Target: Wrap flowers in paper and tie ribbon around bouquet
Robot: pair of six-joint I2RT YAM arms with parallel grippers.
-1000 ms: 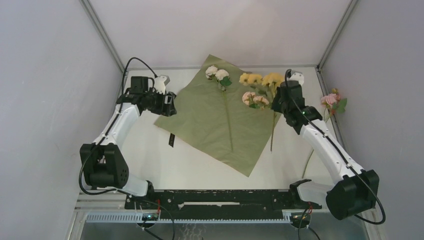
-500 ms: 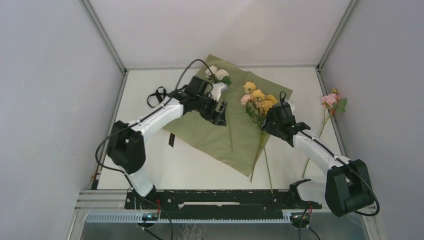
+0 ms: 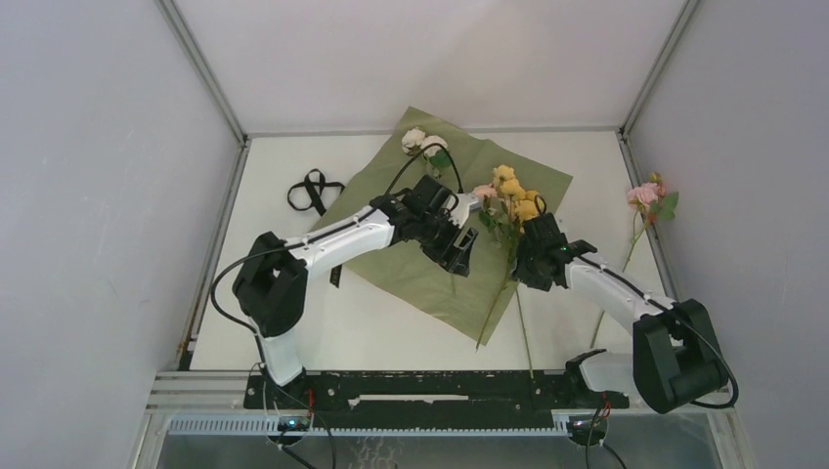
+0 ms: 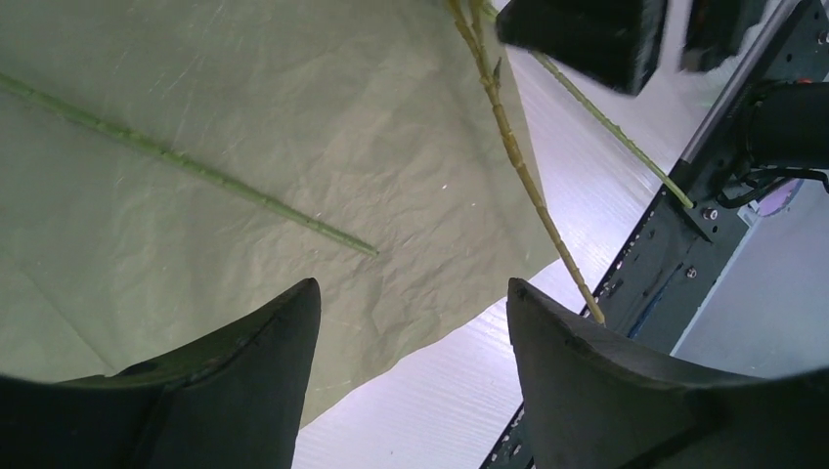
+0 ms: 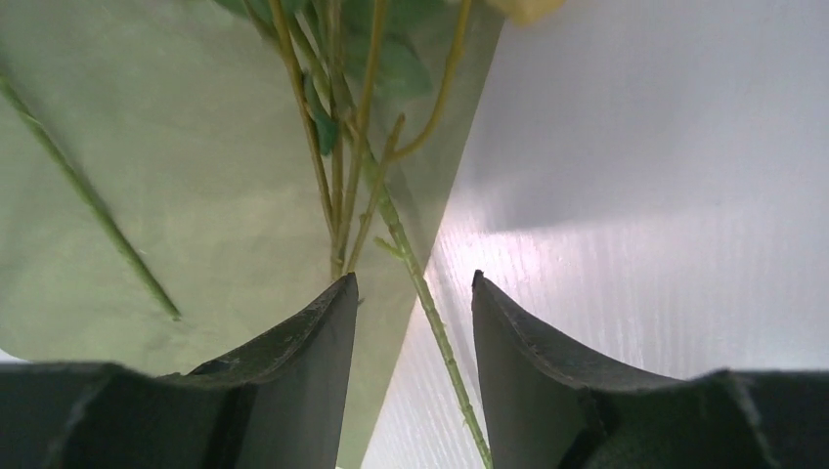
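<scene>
We judged the step in hand to be the gathering of the flowers on the sheet, with no wrapping begun; the large thin square of paper lay flat as a diamond on the white surface, olive-green face up. A single white-bloomed stem lay down the middle of the paper; a bunch of yellow and pink flowers lay towards its right corner, their long thin stems running past the near right edge onto the surface. One more pink-bloomed stem lay well apart, off the paper, near the right wall; the narrow black ribbon sat in a loose loop on the surface, beside the left corner of the paper, untouched.

The left fingers hovered spread over the paper, near the lower end of the white-bloomed stem, and pinched nothing. The right fingers stood spread above the stems of the bunch at the paper's edge; those stems showed beyond the gap, not gripped.

In our view the next move called for bringing the stems together; the white-bloomed stem and the bunch had to lie side by side, and the pink-bloomed stem had to be fetched, before any corner could be folded over. Such thin stems would demand a low, precise pinch; the light paper could well shift under them.
</scene>
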